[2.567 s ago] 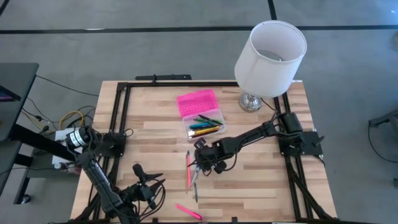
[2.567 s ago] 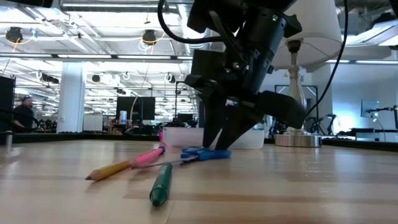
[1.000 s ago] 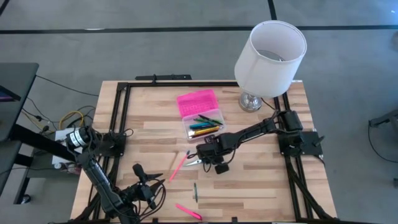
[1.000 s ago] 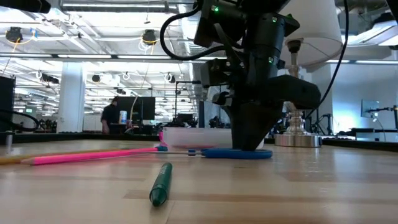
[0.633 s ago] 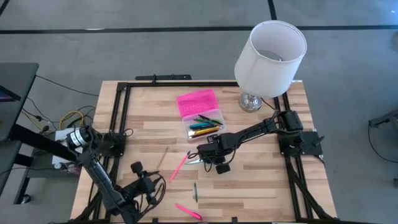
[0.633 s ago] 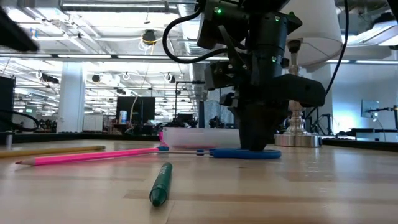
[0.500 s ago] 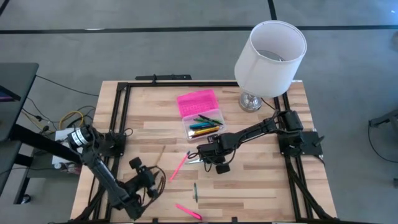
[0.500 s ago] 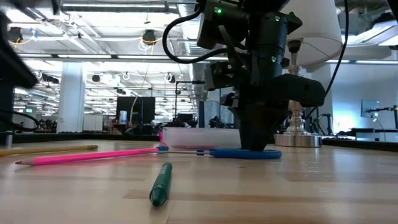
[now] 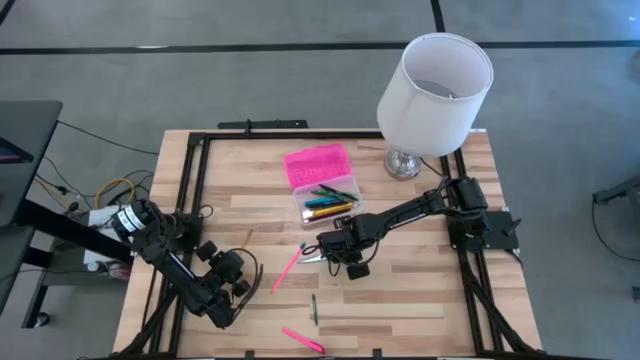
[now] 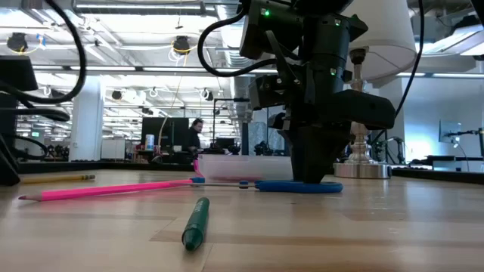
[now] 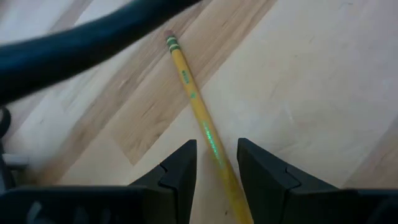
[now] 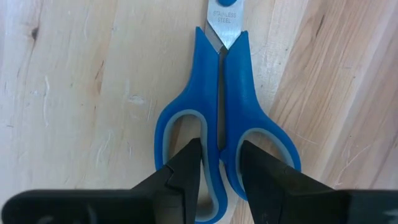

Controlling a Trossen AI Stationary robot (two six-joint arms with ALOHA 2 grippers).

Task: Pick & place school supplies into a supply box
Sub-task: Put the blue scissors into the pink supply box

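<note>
Blue-handled scissors [image 12: 221, 74] lie flat on the table, blades toward the left [image 9: 312, 257]. My right gripper [image 12: 219, 155] stands on their handles, pointing down [image 10: 310, 180]. A yellow pencil [image 11: 199, 118] lies flat on the wood, left of centre. My left gripper [image 11: 216, 155] is tipped down over it and open, a finger on either side of the shaft; I see no touch. The supply box [image 9: 325, 203] holds several pens, and its pink lid [image 9: 318, 163] lies open behind it. Loose on the table lie a pink pencil [image 9: 287, 268], a green marker [image 10: 194, 223] and a pink pen [image 9: 302, 340]. My right gripper comes from above with one finger [image 12: 186, 162] in each handle loop. The loops' two inner bars [image 12: 219, 134] lie between the fingers. The scissors lie flat on the table, blades shut.
A white-shaded lamp [image 9: 435, 90] stands at the far right corner. A black frame [image 9: 195, 180] runs round the tabletop. Bare wood [image 9: 420, 290] lies near the right front. In the low view a person [image 10: 195, 140] shows in the room beyond.
My left gripper has swung toward the table's far side and slightly left. It has sunk and rolled until it is tipped down over the yellow pencil. Its fingers have stayed open. My right gripper and the scissors have moved sideways.
</note>
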